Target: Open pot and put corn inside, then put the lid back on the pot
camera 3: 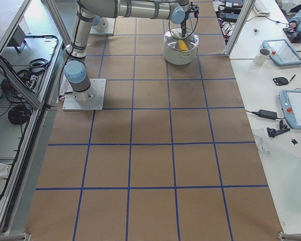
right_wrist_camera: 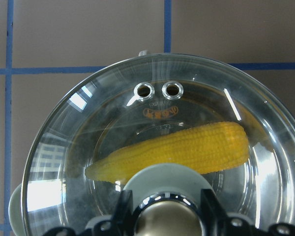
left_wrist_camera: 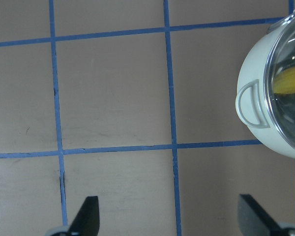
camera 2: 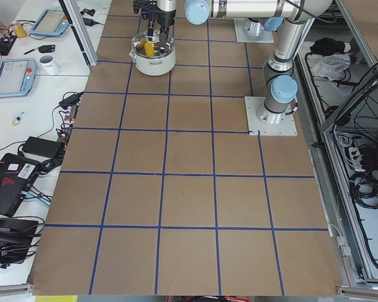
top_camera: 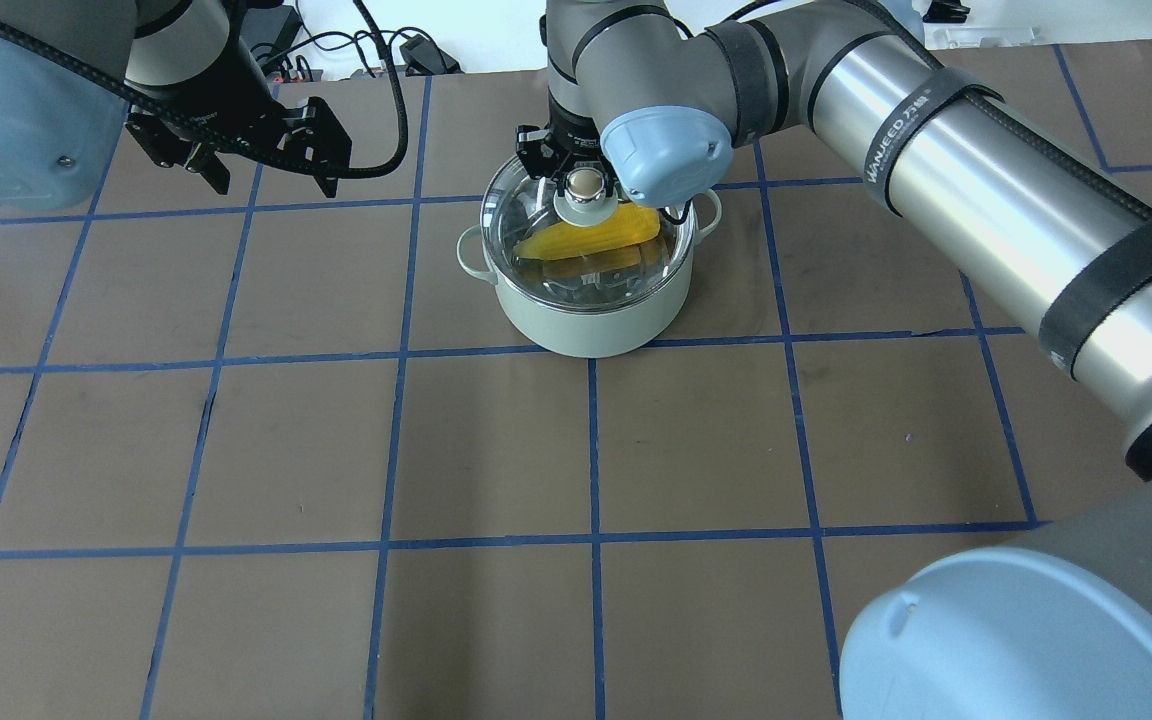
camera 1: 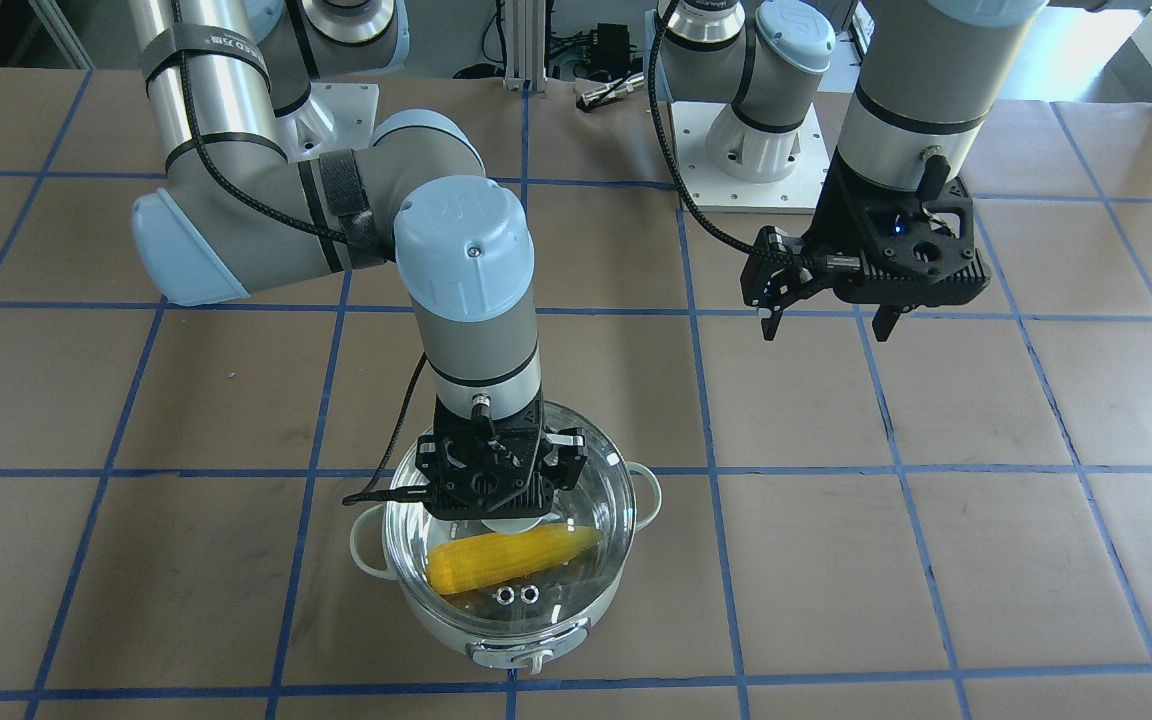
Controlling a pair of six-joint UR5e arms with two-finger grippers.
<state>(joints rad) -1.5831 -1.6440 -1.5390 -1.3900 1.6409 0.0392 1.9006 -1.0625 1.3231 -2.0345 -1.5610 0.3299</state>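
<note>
The pale mint-green pot stands on the brown table. The yellow corn lies inside it. The clear glass lid sits on the pot's rim, its two vent holes toward the front tab. My right gripper is straight above the lid. Its fingers are closed on the beige knob, as the right wrist view shows. My left gripper is open and empty. It hangs above the table well to the side of the pot.
The table is brown paper with a blue tape grid. The arm bases stand at the robot's edge. Side benches hold tablets and cables.
</note>
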